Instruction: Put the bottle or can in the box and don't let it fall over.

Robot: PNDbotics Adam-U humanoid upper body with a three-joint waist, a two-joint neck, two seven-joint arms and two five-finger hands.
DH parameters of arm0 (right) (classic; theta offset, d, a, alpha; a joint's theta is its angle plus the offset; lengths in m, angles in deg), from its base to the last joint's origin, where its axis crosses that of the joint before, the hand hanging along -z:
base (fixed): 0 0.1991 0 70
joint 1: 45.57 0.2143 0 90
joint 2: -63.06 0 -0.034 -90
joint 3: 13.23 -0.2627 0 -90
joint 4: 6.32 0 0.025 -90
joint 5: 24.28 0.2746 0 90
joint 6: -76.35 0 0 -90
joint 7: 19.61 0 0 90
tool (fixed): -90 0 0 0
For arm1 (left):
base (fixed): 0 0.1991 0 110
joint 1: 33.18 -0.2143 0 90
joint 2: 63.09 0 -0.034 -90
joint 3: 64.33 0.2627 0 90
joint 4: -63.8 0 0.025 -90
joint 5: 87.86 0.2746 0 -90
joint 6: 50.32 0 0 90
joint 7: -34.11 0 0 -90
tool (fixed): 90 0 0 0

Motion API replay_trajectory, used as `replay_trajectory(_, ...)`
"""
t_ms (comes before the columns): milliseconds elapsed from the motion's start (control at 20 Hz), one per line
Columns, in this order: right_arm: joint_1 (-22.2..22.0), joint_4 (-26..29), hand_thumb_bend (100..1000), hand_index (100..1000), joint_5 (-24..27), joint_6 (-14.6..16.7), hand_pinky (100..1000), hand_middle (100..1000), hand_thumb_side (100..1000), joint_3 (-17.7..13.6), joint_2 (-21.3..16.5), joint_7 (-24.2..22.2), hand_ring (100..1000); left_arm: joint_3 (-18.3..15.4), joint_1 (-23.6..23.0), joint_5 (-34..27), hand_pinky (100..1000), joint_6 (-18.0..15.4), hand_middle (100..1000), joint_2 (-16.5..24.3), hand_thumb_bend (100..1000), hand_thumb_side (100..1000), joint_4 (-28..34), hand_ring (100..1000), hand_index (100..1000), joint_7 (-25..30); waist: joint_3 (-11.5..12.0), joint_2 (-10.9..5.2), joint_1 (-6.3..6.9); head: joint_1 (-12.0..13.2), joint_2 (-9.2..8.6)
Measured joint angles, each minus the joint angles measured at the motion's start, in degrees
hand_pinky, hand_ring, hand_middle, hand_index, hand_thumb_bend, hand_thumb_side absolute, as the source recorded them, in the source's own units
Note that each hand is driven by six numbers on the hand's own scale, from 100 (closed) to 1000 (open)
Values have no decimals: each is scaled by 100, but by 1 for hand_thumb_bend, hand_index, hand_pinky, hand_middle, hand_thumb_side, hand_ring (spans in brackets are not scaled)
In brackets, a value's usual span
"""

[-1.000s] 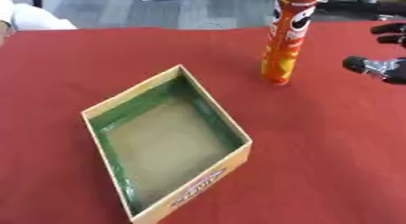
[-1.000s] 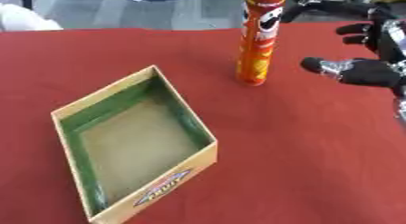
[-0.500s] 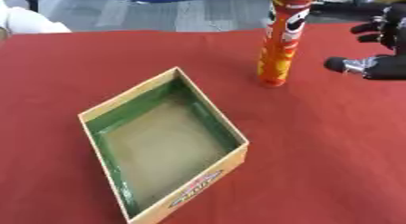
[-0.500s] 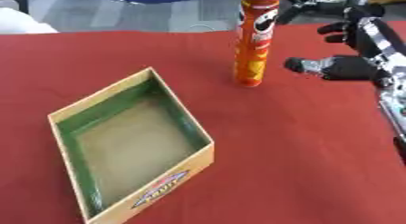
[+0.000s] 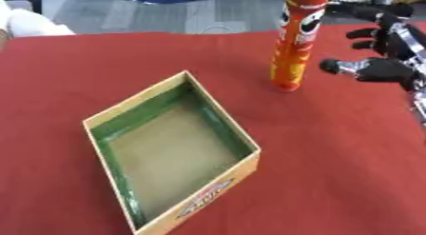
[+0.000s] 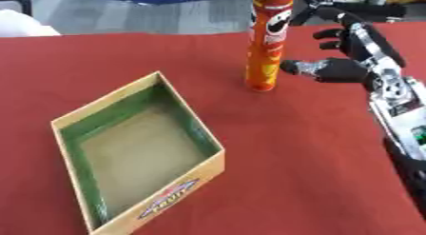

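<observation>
A tall orange and red can stands upright on the red table, beyond the box's far right corner. The open cardboard box has a green inner lining and a tan floor, with nothing in it. My right hand comes in from the right, open, thumb pointing at the can's lower half and fingers spread to the right of it. A small gap separates the thumb tip from the can. My left hand shows in neither view.
The red tablecloth covers the whole table. A grey floor with a blue object lies beyond the far edge. Something white sits at the far left corner.
My right hand has moved left toward the can, narrowing the gap to its side. The can and box stay where they were.
</observation>
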Motion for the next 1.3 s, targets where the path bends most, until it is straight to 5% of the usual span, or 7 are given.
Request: replay_trajectory(1300,395,-782,806,944,-109,227,818,1000,284,27,576,217,872,18,8,-20,730,3,772,-4,459,776,-2,843,798,29,49,54,36,-24,-53)
